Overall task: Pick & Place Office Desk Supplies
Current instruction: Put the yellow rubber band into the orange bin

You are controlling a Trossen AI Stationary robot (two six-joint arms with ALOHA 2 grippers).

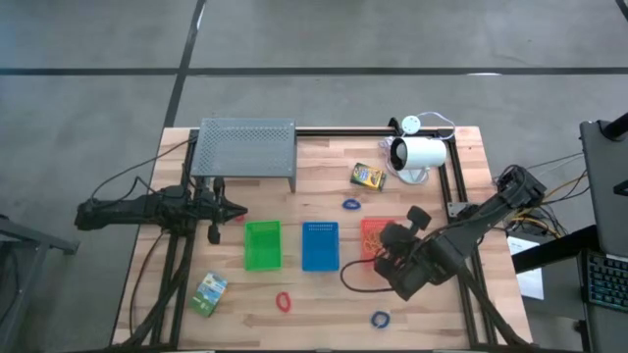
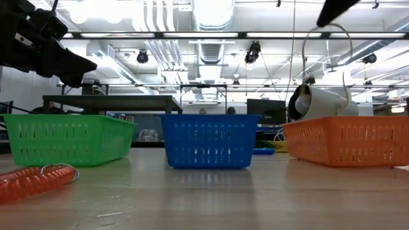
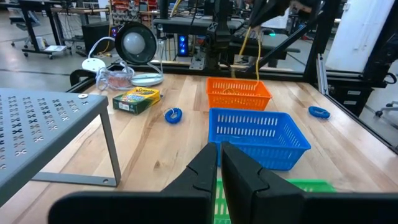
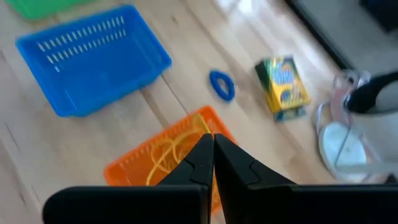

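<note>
High view: the right pincer (image 1: 378,263) hangs over the orange tray (image 1: 373,235); a blue loop (image 1: 380,319) lies just beyond, by the tabletop's near edge, far from the left pincer (image 1: 235,210).

Right wrist view: its fingers are pressed together, empty, above orange bands (image 4: 171,149).

Left wrist view: that pincer's fingers nearly meet.

A red coil on the wood (image 1: 324,299) before three baskets (image 1: 320,245); grey rack (image 1: 245,147) behind.
</note>
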